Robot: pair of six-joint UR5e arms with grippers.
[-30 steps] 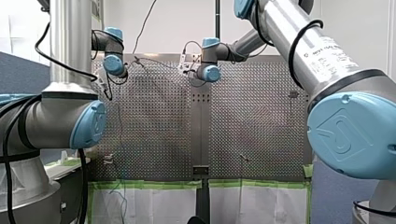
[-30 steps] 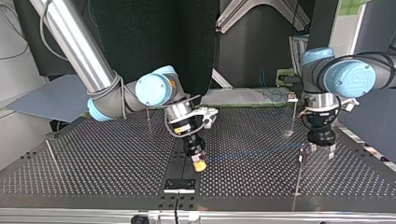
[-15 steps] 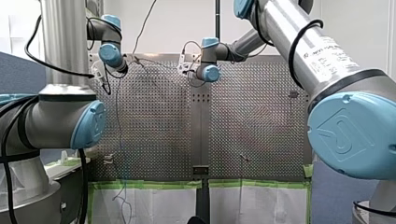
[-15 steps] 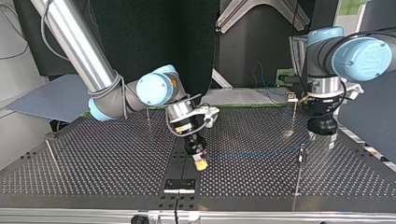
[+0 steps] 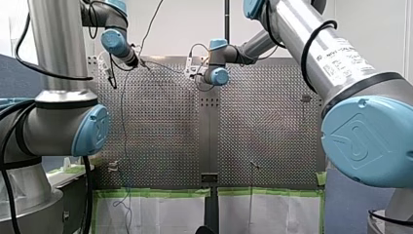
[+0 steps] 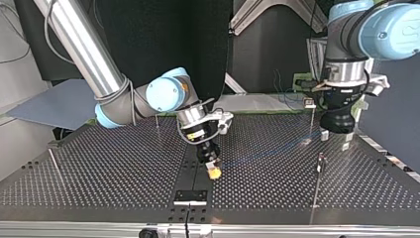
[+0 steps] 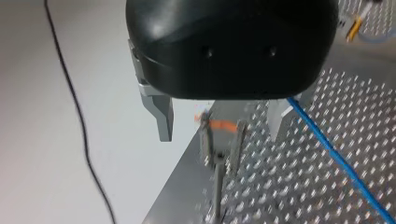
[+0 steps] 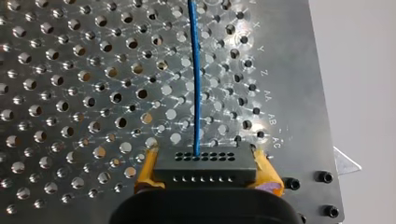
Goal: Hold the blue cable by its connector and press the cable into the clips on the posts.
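Note:
My right gripper (image 8: 208,175) is shut with its yellow pads on the black connector (image 8: 205,165). The blue cable (image 8: 196,93) runs straight ahead from it over the perforated plate. In the top view this gripper (image 6: 213,171) sits low over the plate's middle, and the cable (image 6: 267,151) slants away toward my left gripper (image 6: 336,139). My left gripper (image 7: 219,121) hangs open above the plate. A thin post with a clip (image 7: 220,140) stands below and between its metal fingers (image 7: 161,116). The cable (image 7: 336,154) passes beside the other finger.
More thin posts stand on the plate: one with a clip (image 6: 319,161) near my left gripper, one further back (image 6: 311,105), one behind my right arm (image 6: 157,121), and one at the top view's left (image 6: 53,161). A black bracket (image 6: 190,196) sits at the near edge.
My left arm has lifted its open gripper up off the plate, away from the post. The cable's far stretch now slants higher. My right gripper has barely moved.

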